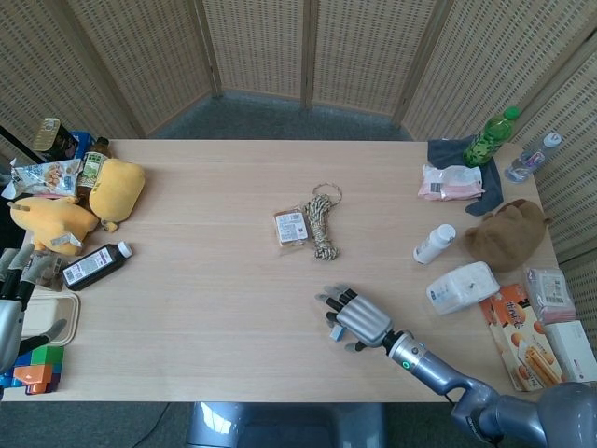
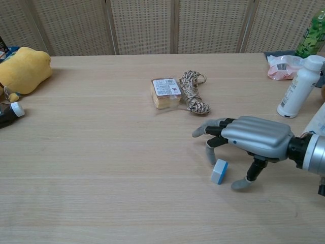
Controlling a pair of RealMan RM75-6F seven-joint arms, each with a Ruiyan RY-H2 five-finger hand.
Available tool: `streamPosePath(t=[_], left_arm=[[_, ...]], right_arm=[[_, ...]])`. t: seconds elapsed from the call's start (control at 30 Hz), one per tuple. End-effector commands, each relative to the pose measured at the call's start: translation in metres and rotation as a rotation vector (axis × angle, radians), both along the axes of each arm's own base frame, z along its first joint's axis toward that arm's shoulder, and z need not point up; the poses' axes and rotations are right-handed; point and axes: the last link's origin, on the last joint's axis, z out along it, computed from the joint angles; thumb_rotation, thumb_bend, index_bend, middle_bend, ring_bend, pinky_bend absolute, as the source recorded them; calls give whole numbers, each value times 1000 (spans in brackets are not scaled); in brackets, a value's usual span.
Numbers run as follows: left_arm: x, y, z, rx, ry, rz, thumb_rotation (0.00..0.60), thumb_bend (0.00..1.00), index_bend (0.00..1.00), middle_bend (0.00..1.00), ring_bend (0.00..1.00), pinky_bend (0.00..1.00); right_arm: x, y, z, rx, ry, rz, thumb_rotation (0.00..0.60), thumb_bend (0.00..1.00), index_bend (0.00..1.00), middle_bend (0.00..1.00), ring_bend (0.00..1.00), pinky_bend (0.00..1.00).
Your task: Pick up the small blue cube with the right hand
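The small blue cube lies on the table near the front, under my right hand. In the head view the cube shows only as a sliver at the hand's left edge. The right hand hovers palm down over it, fingers spread: one fingertip stands just behind the cube, the thumb tip rests on the table to the cube's right. Nothing is gripped. My left hand shows at the left edge of the head view, off the table, fingers apart and empty.
A wrapped snack and a coil of rope lie behind the hand. A white bottle stands at the right. Yellow plush toys, a dark bottle, snack boxes and a brown plush crowd both table ends.
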Motion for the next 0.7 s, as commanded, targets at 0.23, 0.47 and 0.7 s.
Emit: streamPosePath(t=[0.23,0.47,0.7], left_arm=[[0,0,-1,0,3,1,600,0,157,0,0,0],[0,0,0,0,1,-1,600,0,156,0,0,0],[0,0,0,1,1,-3,600,0,156,0,0,0]], right_arm=[[-2,-2,-4,0,-31,16,600,190,508,0,0,54],[-1,-4,-4,-10,-44,21,600,248,568,0,0,53],[-5,-6,-6,-13,-51,3,600,284,611,34,0,76]])
